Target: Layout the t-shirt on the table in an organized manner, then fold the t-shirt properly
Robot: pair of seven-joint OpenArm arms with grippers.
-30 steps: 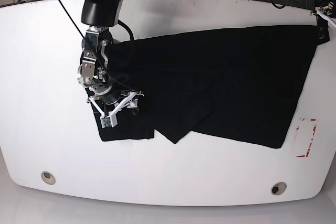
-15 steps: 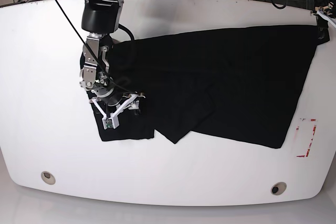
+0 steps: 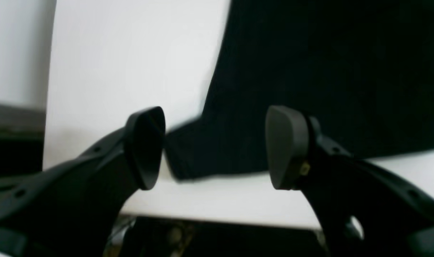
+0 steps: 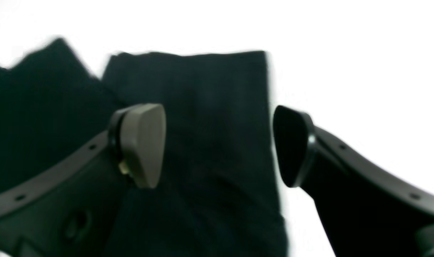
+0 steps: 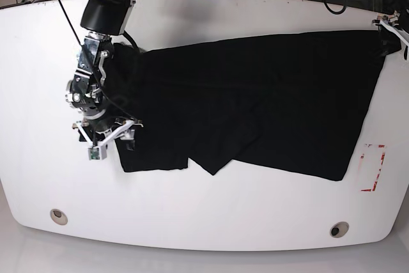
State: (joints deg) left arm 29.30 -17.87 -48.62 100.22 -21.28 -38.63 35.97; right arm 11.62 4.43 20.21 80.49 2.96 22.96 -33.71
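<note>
The black t-shirt [image 5: 268, 100] lies spread across the white table [image 5: 223, 222], with a folded flap hanging toward the front. My right gripper [image 5: 107, 136] hovers at the shirt's left edge. In its wrist view the right gripper [image 4: 217, 146] stands open above a strip of the t-shirt [image 4: 209, 107], holding nothing. My left gripper [image 5: 391, 27] sits at the shirt's far right back corner. The left wrist view shows this gripper [image 3: 217, 146] open over that corner of the t-shirt [image 3: 309, 71], near the table [image 3: 131, 53] edge.
A red-and-white rectangle mark [image 5: 372, 167] lies right of the shirt. Two round grommets [image 5: 59, 215] [image 5: 339, 229] sit near the front edge. Cables run over the floor behind the table.
My right arm has swung left, carrying its open gripper from over the shirt to the shirt's left edge. The shirt has hardly moved. The left gripper stays at the back right corner.
</note>
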